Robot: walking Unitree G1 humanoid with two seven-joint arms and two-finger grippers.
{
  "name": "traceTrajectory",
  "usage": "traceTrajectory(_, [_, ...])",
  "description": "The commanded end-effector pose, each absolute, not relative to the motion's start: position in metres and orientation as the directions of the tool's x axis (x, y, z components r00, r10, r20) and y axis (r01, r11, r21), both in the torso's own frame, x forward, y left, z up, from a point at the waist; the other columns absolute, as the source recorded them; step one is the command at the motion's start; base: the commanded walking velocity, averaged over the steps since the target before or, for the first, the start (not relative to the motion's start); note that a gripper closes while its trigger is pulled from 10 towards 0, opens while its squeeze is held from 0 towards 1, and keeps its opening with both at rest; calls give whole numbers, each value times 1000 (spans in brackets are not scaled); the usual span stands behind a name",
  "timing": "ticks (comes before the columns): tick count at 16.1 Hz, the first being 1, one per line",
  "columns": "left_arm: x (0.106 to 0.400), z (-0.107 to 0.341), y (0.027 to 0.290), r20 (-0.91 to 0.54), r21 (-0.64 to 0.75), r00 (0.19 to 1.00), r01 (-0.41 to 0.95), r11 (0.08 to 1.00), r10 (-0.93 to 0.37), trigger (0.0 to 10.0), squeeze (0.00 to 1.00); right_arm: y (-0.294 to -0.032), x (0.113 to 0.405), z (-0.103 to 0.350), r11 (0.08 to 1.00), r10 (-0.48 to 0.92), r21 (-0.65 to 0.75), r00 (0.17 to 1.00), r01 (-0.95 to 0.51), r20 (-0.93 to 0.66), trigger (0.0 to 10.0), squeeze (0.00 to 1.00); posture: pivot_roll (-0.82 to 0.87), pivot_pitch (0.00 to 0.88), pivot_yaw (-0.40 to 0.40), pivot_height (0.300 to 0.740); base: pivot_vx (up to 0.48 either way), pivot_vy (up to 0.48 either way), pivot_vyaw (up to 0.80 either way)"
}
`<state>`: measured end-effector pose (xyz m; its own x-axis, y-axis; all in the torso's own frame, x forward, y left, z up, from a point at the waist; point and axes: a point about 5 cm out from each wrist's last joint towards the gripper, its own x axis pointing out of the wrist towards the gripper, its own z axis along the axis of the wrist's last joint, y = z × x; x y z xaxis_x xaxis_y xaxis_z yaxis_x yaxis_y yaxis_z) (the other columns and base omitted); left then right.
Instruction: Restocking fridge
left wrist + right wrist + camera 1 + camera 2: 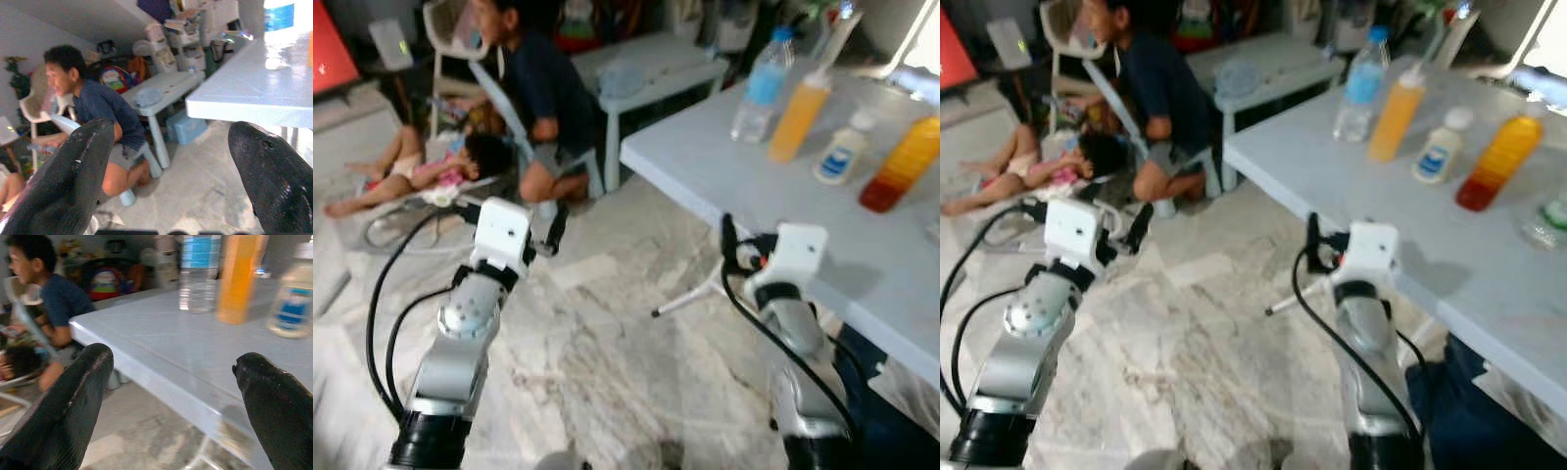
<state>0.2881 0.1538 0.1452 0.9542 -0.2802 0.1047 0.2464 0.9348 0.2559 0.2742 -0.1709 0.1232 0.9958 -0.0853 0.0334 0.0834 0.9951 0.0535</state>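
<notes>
Both arms are up in front of the robot, left gripper [171, 181] over the marble floor [607, 362], right gripper [171, 416] just at the near edge of the white table [862, 255]. Fingers on both are spread wide, nothing in them. Up on the table: water bottle [762, 88], orange juice bottle [798, 116], small white bottle [842, 149], amber bottle [901, 164]. Person in a dark shirt [543, 83] crouches further back.
</notes>
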Motion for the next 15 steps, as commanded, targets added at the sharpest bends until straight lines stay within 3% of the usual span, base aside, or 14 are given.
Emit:
traceTrajectory(1, [291,146,156,97,262,951,259,930,-293,10000,0,-177,268,127,993,-109,52,993,107,49,10000,0,-18,0,70,740,0,0,0])
traceTrajectory(3, [294,145,158,84,258,948,278,925,-308,10000,0,-176,267,120,992,-115,46,993,115,19,10000,0,-29,0,95,740,0,0,0])
traceTrajectory(7, [298,160,140,151,221,928,304,927,-341,10000,0,-161,277,133,999,-27,25,998,26,54,10000,0,-48,14,69,740,0,0,-800])
traceTrajectory(10, [287,156,137,140,174,926,327,929,-352,10000,0,-161,280,135,998,-34,45,998,32,60,10000,0,-26,21,62,740,0,0,-800])
traceTrajectory(15, [287,145,139,110,115,935,326,938,-338,10000,0,-161,269,130,998,-46,46,998,45,33,10000,0,-63,20,58,740,443,0,0])
